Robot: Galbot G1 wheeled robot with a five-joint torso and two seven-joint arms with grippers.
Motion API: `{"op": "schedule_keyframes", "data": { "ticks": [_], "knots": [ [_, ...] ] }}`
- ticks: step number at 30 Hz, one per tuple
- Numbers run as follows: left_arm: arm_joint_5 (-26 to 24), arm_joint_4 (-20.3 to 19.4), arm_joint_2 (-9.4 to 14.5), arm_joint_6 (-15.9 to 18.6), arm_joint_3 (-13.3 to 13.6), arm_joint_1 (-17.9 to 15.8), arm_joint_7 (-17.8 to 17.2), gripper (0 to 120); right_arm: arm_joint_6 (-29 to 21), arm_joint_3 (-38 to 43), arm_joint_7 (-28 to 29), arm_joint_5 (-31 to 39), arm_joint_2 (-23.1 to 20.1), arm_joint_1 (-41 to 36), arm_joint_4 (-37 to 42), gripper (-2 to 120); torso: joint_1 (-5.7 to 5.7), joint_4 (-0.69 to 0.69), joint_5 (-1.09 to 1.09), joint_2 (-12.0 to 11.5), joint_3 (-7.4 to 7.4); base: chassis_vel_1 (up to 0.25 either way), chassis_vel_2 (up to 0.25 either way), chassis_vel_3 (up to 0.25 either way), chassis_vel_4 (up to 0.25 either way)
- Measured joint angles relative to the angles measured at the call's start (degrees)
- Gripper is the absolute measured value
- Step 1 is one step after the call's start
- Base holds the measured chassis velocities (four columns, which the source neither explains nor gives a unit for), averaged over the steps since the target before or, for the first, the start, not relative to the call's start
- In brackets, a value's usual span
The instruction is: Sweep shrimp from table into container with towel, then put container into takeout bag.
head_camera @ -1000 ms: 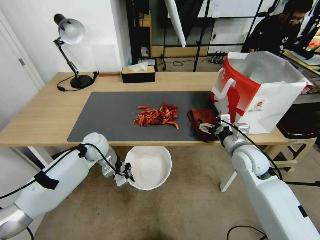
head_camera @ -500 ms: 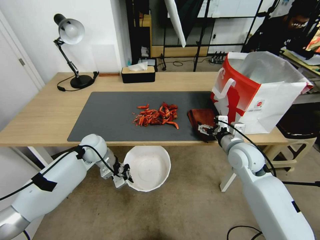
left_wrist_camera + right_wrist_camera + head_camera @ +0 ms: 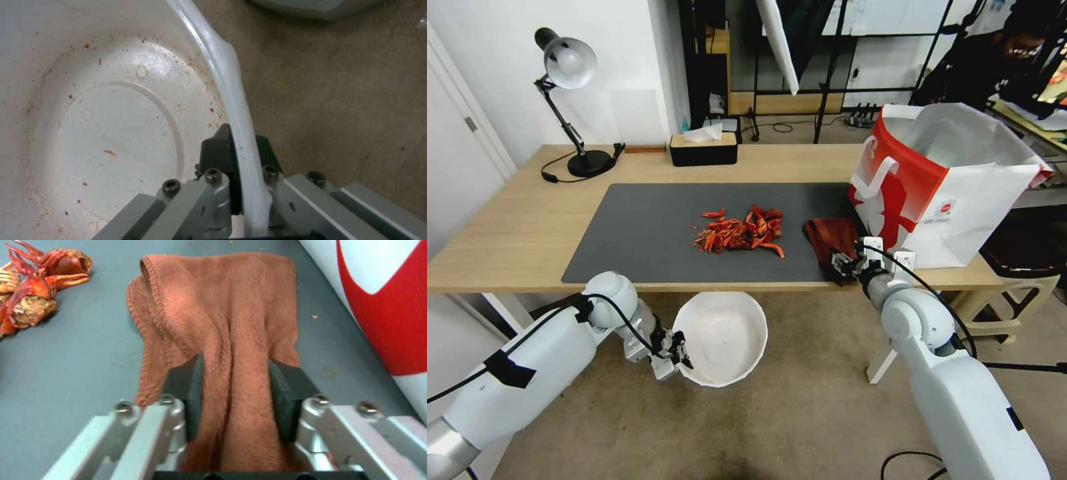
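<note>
Left gripper (image 3: 679, 351) below the light wood table's (image 3: 514, 227) front edge, jaws clenched on the rim of the round white plastic container (image 3: 720, 338). Red-orange shrimp (image 3: 739, 233) piled mid-mat. Right gripper (image 3: 844, 261), jaws grasping the rust-brown towel (image 3: 830, 237) near the front edge, beside the red-and-white paper takeout bag (image 3: 940, 187).

1. a white wall (image 3: 500, 40) fills the upper left of the frame.
2. bare brown-grey floor covers the bottom.
3. a black desk lamp (image 3: 564, 67) stands upper left.
4. black metal shelving (image 3: 834, 60) runs across the top centre.
</note>
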Motion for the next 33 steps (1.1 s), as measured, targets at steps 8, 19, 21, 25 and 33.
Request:
{"op": "schedule_keyframes", "data": {
  "ticks": [8,19,21,25,33],
  "knots": [
    [0.08,0.29,-0.11,-0.32,-0.83,1.00,-0.36,0,-0.02,0.45,0.14,0.58,-0.25,-0.54,0.40,6,0.00,0.01,0.01,0.00,0.00,0.000,0.000,0.000,0.000],
    [0.04,0.28,0.14,-0.36,-1.33,1.07,-0.83,0,4.56,0.98,-3.24,1.58,-2.00,0.95,1.47,6,0.00,-0.01,0.01,0.00,0.01,0.000,0.000,0.000,0.000],
    [0.04,0.35,0.13,-0.37,-1.33,0.98,-0.91,0,5.64,0.96,-4.09,1.67,-2.27,1.35,1.41,6,0.00,-0.01,0.01,0.00,0.02,0.000,0.000,0.000,0.000],
    [0.00,0.76,-0.04,-0.39,-1.30,0.38,-1.12,0,10.84,-0.55,-7.75,2.02,-3.44,4.30,-0.75,6,0.00,0.00,0.01,0.00,0.01,0.000,0.000,0.000,0.000],
    [-0.13,1.66,-0.17,-0.78,-1.69,0.26,-1.66,0,16.04,-9.23,-9.23,-0.99,-3.36,15.63,-12.27,6,0.01,0.02,0.00,-0.01,0.02,0.000,0.000,0.000,0.000]
  ]
}}
